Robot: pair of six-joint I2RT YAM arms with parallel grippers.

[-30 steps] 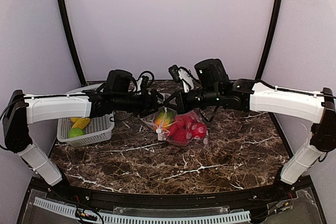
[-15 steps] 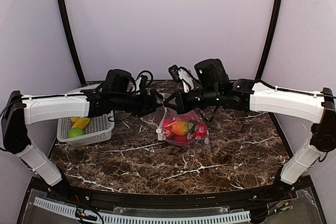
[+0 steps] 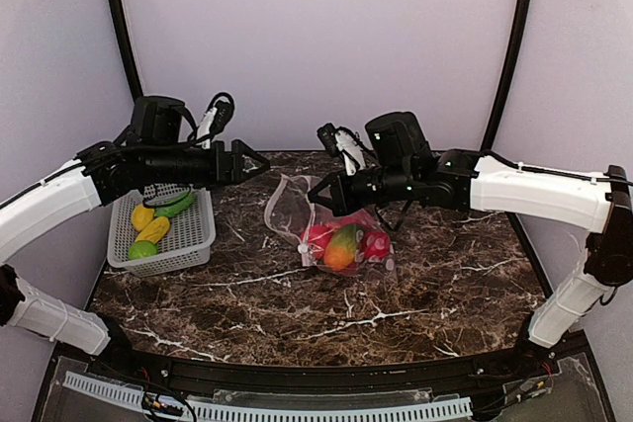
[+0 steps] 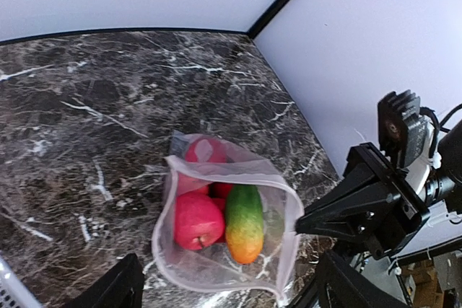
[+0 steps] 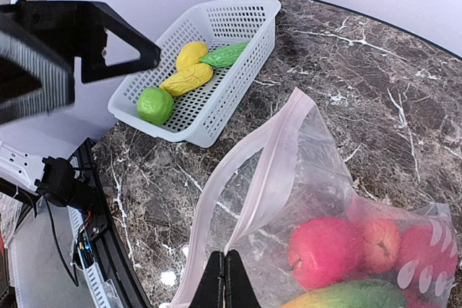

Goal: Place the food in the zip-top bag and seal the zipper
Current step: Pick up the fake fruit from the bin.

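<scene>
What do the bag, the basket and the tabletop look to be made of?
Zip-top bag: thin, clear plastic film with a glossy finish. It creases, and the toy fruit shows through it.
Basket: white moulded plastic, seemingly rigid, with a regular grid of holes.
Tabletop: dark brown marble look with white veins, slightly shiny. It could be stone or a printed laminate.

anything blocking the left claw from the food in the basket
Nothing visible does. The open left claw hangs in the air near the basket, and the food lies uncovered in it, reachable from above.
</scene>
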